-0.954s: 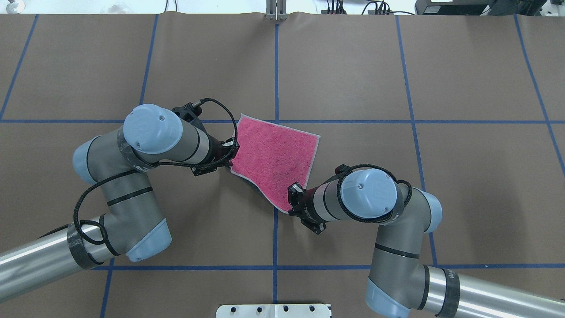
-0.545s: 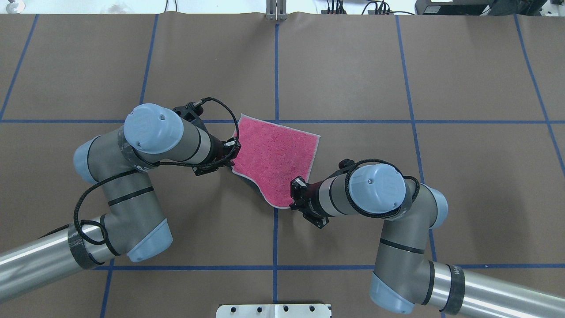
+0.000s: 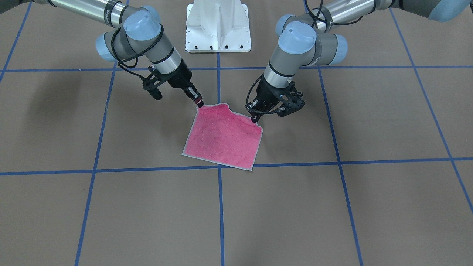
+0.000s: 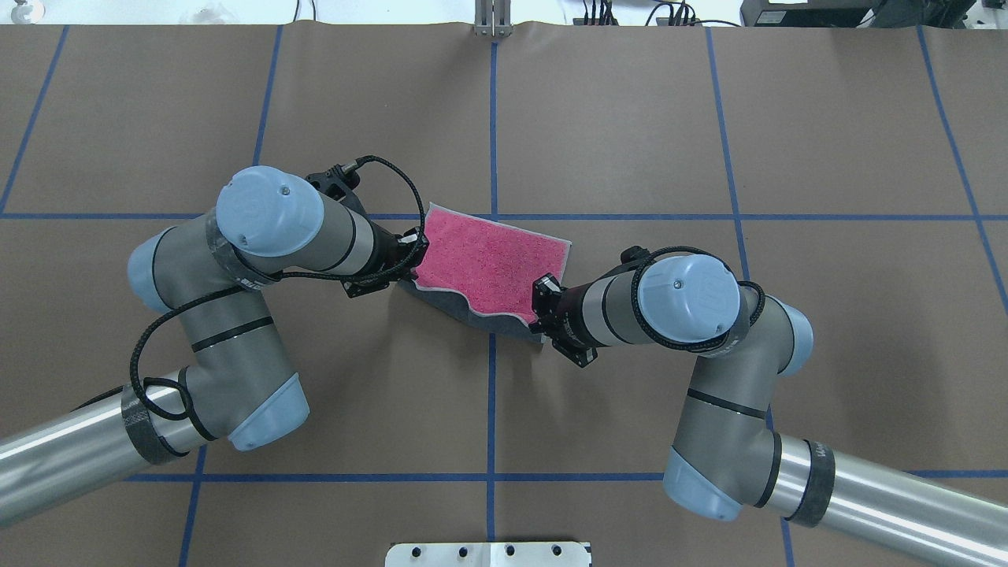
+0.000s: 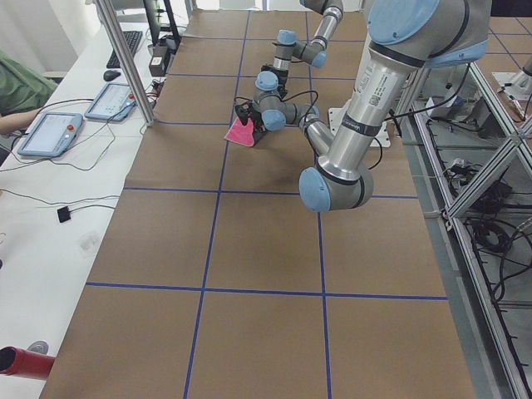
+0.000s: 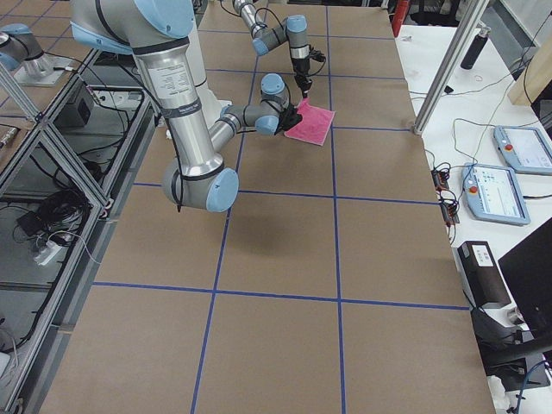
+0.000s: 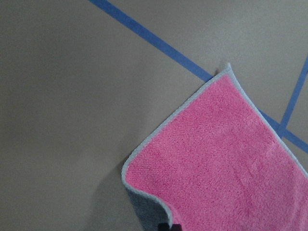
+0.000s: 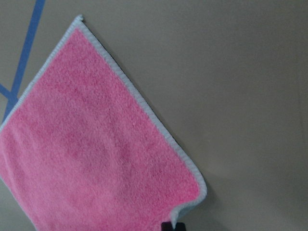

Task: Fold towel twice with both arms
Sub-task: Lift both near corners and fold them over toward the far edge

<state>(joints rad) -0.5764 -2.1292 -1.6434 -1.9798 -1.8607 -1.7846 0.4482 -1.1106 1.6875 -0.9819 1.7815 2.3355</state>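
In the overhead view, the left end effector point(image 4: 413, 261) is clamping one near corner of the towel point(image 4: 492, 256), its fingers pressed together on the cloth. The towel is lying pink face up mid-bench point(image 4: 630, 118), with its near edge being held raised and showing grey underside. The right end effector point(image 4: 540, 312) is pinching the other near corner.

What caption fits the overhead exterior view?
Left gripper and right gripper hold the towel by its near corners, that edge lifted and its grey underside showing.
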